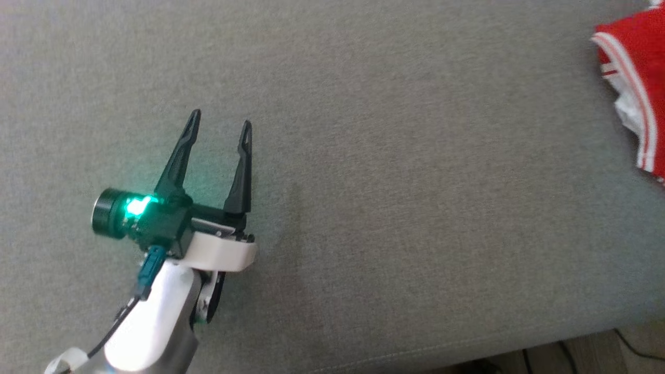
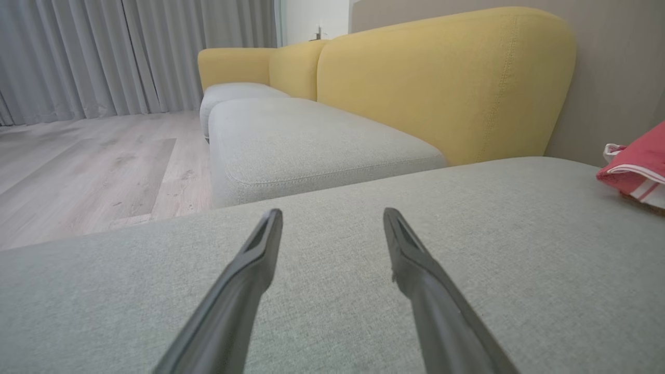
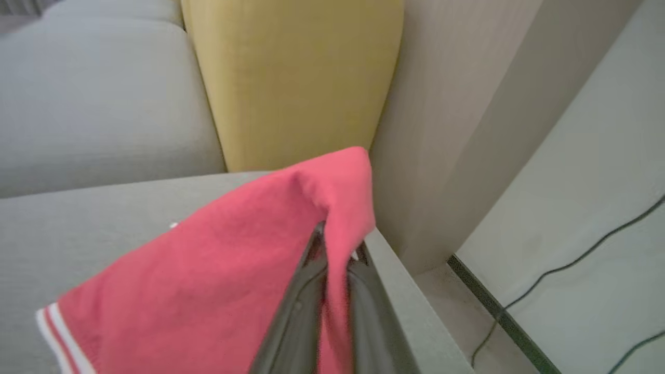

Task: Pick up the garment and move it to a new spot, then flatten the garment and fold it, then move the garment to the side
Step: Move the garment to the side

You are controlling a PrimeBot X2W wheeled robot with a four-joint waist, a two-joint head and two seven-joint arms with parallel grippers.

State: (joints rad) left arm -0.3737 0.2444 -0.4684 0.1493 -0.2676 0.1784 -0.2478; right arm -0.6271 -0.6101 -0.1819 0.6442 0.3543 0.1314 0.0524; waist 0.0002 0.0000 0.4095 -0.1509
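- While your right gripper (image 3: 337, 244) stands pinched together on a fold of the red knit garment with white stripe trim (image 3: 208, 270), most of that cloth drapes on the grey woven seat cushion (image 1: 389, 182) at its far right corner, beside the yellow upholstered backrest (image 3: 291, 78).
- Your left gripper (image 1: 221, 118) hovers spread wide and empty over the cushion's near left part, well apart from the garment.
- Watch the grip: it looks like a thin bite of cloth, so a quick lift could, I judge, pull the fabric out of the pinch.
- Mind the right edge: the bite sits just beside it, and a dropped garment could slide off to the floor, where a thin black cable (image 3: 571, 259) runs.
- Carrying by one point will likely bunch the cloth and make flattening harder, so plan to bring the left gripper in.
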